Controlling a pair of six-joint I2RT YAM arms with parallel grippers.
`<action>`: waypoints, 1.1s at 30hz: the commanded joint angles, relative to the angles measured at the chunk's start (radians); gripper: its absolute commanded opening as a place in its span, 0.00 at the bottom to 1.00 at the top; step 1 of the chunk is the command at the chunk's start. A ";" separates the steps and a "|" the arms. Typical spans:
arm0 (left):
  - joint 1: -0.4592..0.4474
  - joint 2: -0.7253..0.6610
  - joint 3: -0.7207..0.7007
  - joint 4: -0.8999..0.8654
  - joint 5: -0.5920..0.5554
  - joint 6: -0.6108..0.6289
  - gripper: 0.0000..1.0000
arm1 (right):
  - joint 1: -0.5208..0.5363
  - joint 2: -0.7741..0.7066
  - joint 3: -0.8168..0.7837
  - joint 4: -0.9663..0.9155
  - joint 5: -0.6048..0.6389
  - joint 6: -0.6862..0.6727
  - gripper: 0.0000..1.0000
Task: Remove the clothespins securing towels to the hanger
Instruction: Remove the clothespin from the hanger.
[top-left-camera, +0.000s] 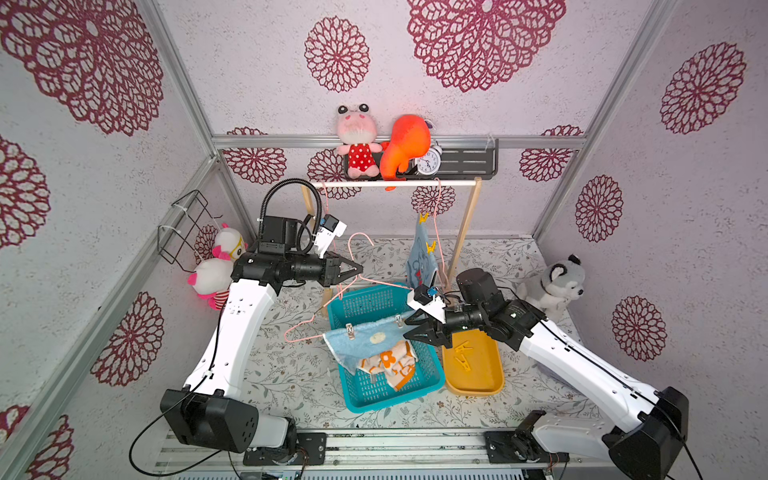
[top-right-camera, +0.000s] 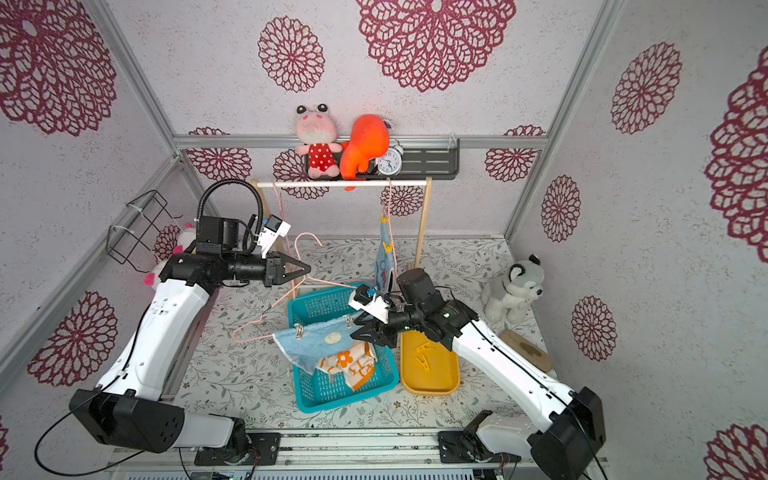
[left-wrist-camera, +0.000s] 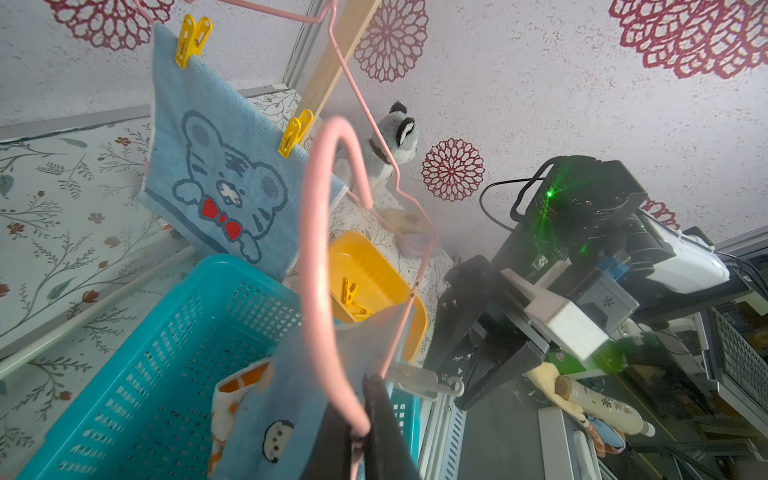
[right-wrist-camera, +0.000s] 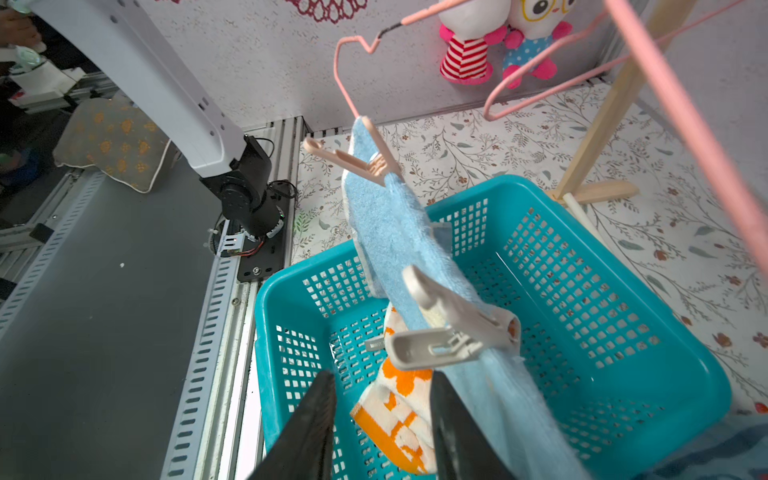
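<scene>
Left gripper (top-left-camera: 357, 270) pinched on pink wire hanger (left-wrist-camera: 309, 249), suspending light-blue terry towel (top-left-camera: 365, 336) over teal plastic basket (top-left-camera: 365, 307); right gripper (top-left-camera: 407, 329) spread before beige plastic clothespin (right-wrist-camera: 449, 336)

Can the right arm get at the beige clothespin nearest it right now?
Probably yes: the right gripper stands open, and the beige clothespin sits just ahead of its jaws, handles toward it, with nothing between. The left gripper holds the pink hanger.
</scene>
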 joint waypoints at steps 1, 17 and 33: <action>0.013 -0.008 0.026 0.001 0.048 0.019 0.00 | -0.010 -0.011 0.059 -0.044 0.067 -0.061 0.46; 0.035 0.027 0.048 -0.011 0.098 0.027 0.00 | -0.008 0.078 0.137 -0.106 0.087 -0.177 0.52; 0.035 0.053 0.054 -0.013 0.109 0.024 0.00 | 0.013 0.159 0.225 -0.116 0.055 -0.248 0.53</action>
